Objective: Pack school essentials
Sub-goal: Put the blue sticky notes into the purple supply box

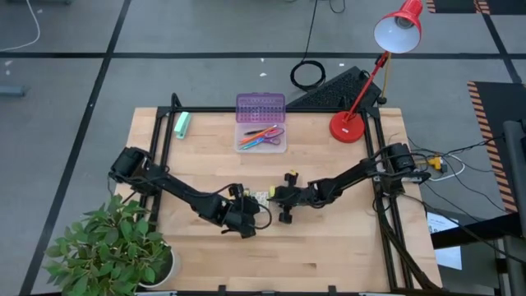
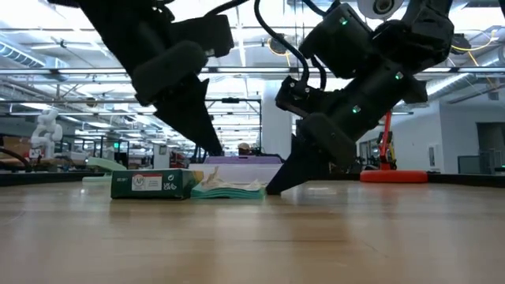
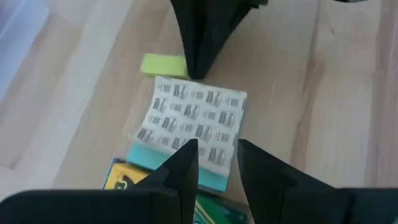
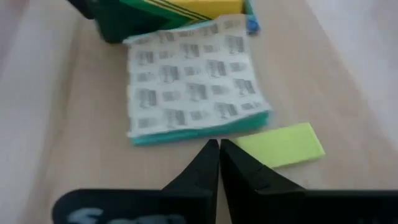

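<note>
On the counter (image 1: 329, 247) I have both tools over the mid-counter pile: crayon box (image 2: 150, 184), stationery set (image 4: 193, 87), yellow piece (image 4: 283, 145). Left tool (image 3: 214, 165) slightly open, empty; right tool (image 4: 219, 163) closed, empty. I judge the next move a pinch on the set's edge.

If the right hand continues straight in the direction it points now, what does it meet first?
Probably the small stationery set: the right hand, fingers shut, points at its near edge, with the small yellow piece just beside that line. Depth is unclear, so it could brush the yellow piece first.
</note>
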Motion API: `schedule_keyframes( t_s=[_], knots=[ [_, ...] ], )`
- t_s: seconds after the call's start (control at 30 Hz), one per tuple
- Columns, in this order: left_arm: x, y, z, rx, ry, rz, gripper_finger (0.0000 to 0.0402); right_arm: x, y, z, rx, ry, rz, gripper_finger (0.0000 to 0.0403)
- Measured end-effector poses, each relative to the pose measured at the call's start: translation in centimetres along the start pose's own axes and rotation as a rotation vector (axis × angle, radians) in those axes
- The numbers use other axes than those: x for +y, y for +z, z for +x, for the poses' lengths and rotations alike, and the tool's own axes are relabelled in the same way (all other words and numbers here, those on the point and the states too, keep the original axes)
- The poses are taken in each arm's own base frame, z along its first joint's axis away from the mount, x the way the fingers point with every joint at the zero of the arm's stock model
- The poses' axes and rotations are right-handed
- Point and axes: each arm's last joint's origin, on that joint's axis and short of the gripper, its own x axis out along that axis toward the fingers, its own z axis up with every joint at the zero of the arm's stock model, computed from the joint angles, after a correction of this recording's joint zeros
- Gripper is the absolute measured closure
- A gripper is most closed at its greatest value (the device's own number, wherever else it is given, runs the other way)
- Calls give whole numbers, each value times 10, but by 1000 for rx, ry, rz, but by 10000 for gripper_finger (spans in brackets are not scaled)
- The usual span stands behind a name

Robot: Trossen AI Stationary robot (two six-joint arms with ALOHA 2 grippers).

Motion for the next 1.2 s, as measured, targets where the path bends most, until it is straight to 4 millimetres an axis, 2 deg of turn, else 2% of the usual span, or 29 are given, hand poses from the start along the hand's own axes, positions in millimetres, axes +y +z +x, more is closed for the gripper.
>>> schedule_keyframes(
  t_s=[0.17, 0.23, 0.53, 0.77, 0.97, 1.2],
  knots=[
    [-2, -1, 3, -47, -25, -6, 289, -8, 1, -14, 47, -150, -68, 390],
    [-1, 1, 3, -60, -29, -14, 289, -10, 5, -20, 40, -156, -75, 390],
    [15, 10, 13, -36, -40, -97, 289, 2, 17, -35, -16, -35, -112, 390],
    [19, 7, 18, 3, -22, -100, 289, 11, 8, -36, -52, 36, -119, 390],
    [19, 2, 23, 41, -9, -89, 289, 19, 0, -39, -86, 115, -192, 389],
    [14, -6, 47, 63, -36, -28, 289, 28, -2, -42, -121, 131, -360, 359]
  ],
)
